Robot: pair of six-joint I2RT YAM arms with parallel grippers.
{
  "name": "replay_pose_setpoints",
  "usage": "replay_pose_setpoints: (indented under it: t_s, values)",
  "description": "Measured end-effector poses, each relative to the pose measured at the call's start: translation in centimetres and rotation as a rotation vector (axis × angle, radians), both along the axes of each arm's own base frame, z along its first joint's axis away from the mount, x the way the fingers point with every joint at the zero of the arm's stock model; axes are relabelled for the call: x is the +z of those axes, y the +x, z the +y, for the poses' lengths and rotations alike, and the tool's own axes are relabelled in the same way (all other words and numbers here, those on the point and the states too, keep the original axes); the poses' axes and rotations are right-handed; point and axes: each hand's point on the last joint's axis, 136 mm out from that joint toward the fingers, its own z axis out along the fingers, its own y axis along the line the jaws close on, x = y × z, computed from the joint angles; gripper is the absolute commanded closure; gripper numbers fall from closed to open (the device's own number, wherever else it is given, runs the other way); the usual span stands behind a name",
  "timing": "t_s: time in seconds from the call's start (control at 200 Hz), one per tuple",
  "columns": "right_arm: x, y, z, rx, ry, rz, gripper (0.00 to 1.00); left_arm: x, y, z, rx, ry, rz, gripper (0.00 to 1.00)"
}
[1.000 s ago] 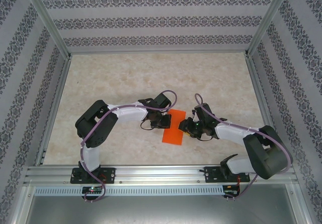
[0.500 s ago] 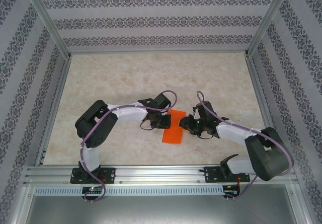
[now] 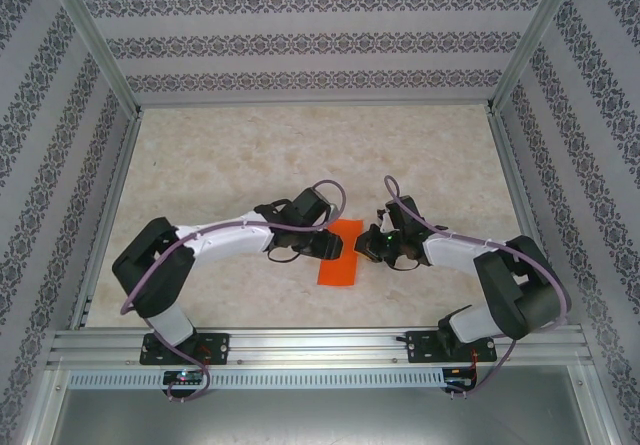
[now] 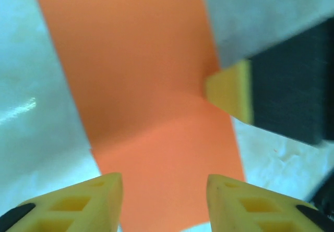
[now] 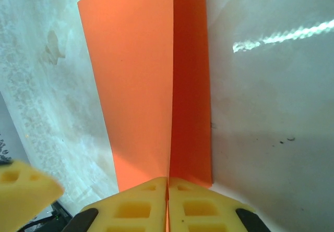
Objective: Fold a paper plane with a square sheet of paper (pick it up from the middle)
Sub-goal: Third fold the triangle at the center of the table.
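Crease control on the square sheet of paper (image 3: 338, 263)
Folded to a narrow strip, the sheet rests on the worktop (image 3: 300, 155) between both arms. The right hand (image 5: 167, 203) is clenched on the sheet's edge at the crease line. The left hand (image 4: 164, 205) is released, its fingers astride the strip. Recommended: hold the pinch firm, lower the left fingers squarely, and press along the fold without dragging the thin paper.

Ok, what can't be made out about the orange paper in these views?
- Top external: bright orange folded paper sheet too small to count layers; left tool and right tool cover its side edges.
- Left wrist: blurred; top sheet end cut off by the frame.
- Right wrist: shut right tool hides the pinched edge.
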Motion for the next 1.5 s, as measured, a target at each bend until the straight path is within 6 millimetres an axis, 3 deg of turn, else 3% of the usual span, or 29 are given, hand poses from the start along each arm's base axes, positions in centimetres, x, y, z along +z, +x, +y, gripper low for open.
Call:
replay_pose_setpoints:
  t_s: [0.135, 0.335, 0.43, 0.639, 0.814, 0.994, 1.159, 1.314, 1.389, 1.504]
  values:
    - [0.2, 0.3, 0.2, 0.004, 0.007, -0.003, 0.92, 0.6, -3.2, -1.7, -0.139, 0.059, -0.128, 0.41]
    - [0.2, 0.6, 0.4, 0.004, 0.009, -0.001, 0.92, -1.4, -7.5, -2.7, -0.307, 0.203, -0.256, 0.35]
    - [0.1, 0.5, 0.4, 0.005, 0.009, 0.004, 0.92, -2.3, -8.0, -2.7, -0.333, 0.266, -0.300, 0.35]
    - [0.1, 0.6, 0.3, -0.001, 0.012, 0.008, 0.92, -3.7, -6.9, -3.3, -0.338, 0.375, -0.391, 0.35]
    - [-0.1, 0.5, 0.3, -0.001, 0.009, 0.013, 0.91, -4.3, -6.8, -3.5, -0.341, 0.443, -0.455, 0.49]
    - [-0.1, 0.5, 0.3, -0.001, 0.009, 0.014, 0.89, -3.2, -5.7, -2.9, -0.301, 0.469, -0.518, 0.82]
    - [-0.2, 0.6, -0.1, -0.009, 0.004, 0.021, 0.85, -1.8, -5.2, -2.5, -0.272, 0.460, -0.555, 1.00]
    - [-0.3, 0.5, -0.4, -0.012, -0.003, 0.028, 0.81, -1.2, -5.0, -2.4, -0.262, 0.453, -0.567, 1.00]
    - [-0.3, 0.3, -0.7, -0.014, -0.011, 0.033, 0.74, -1.4, -5.1, -2.2, -0.265, 0.455, -0.562, 1.00]
    - [0.7, 0.4, -1.6, -0.022, -0.029, 0.013, 0.69, -1.8, -5.5, -1.9, -0.283, 0.445, -0.530, 1.00]
